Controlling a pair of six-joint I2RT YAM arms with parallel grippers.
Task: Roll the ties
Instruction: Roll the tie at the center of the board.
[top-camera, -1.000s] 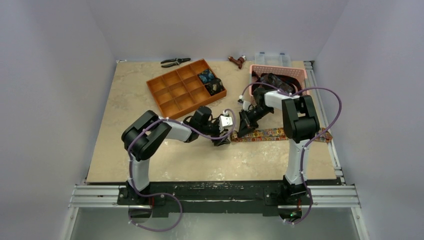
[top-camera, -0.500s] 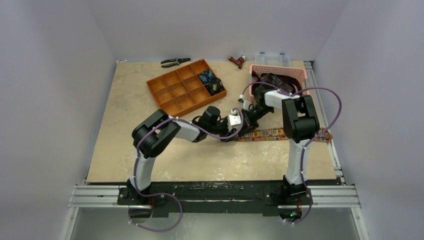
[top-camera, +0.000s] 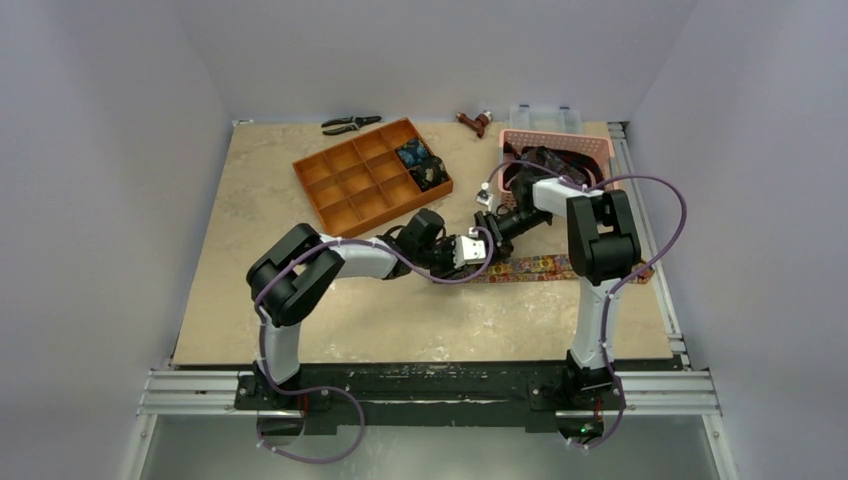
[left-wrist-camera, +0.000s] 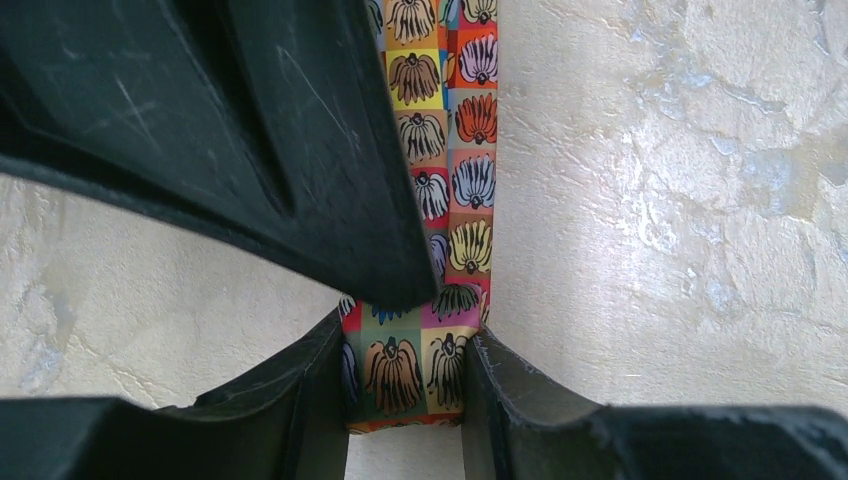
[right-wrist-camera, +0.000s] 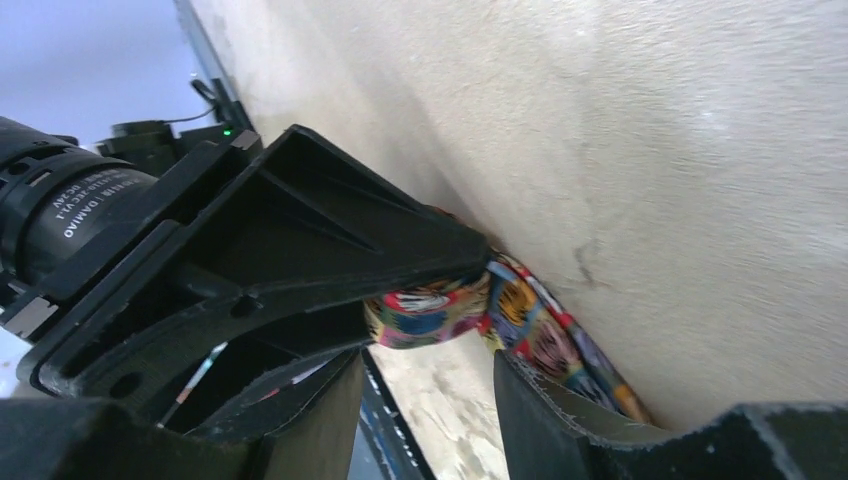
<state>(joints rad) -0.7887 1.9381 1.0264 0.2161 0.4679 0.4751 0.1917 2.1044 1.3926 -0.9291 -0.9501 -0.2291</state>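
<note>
My left pincer (left-wrist-camera: 405, 340) grips the end of the orange-print tie (left-wrist-camera: 452, 180) flat on the desk (left-wrist-camera: 650, 200), my right pincer (right-wrist-camera: 425, 365) apart just ahead over the strip; I'd hold that end square, then roll tight.

Arms (top-camera: 590, 320) white w/ blk joints, purple cables (top-camera: 651, 179); left hand (left-wrist-camera: 407, 345), right hand (right-wrist-camera: 428, 365) scuffed blk plastic.
</note>
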